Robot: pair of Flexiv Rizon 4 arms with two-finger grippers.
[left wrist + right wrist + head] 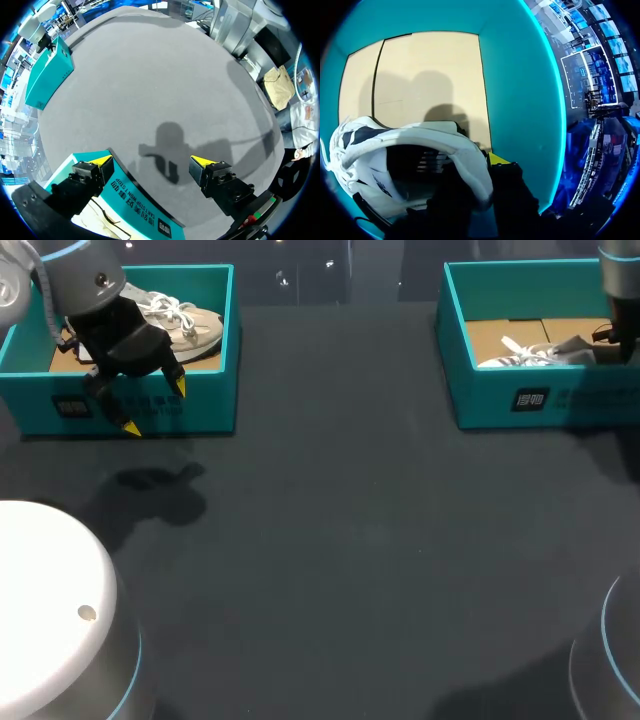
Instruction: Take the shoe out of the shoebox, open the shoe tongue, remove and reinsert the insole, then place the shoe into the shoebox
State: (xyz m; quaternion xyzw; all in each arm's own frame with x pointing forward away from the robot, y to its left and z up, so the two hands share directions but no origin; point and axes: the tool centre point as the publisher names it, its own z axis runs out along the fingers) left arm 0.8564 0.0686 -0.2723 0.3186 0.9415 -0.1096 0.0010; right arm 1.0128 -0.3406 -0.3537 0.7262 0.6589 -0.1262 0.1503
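Left end effector (155,405) hangs over the front wall of the left shoebox (130,405), at the far left of the desk (340,540). Its two fingers are spread wide and there is nothing between them. In the left wrist view one yellow tip is above the teal front wall and the other is above the bare desk just in front of the box. A beige shoe (185,325) with white laces lies inside this box, behind the end effector and apart from it. The shadow (167,150) of the end effector falls on the dark desk, near the front of the box.

At the far right of the desk the right arm (618,280) goes down into the right shoebox (520,390). The right end effector (476,167) pinches the white shoe (420,135) at its heel rim. One finger is inside the opening and the other, with its yellow tip showing, is against the outside of the rim. The white shoe is inside the box, over the brown cardboard floor (420,75) and close to a teal wall. From the head view its white laces point to the middle of the desk. The two boxes stand well apart.
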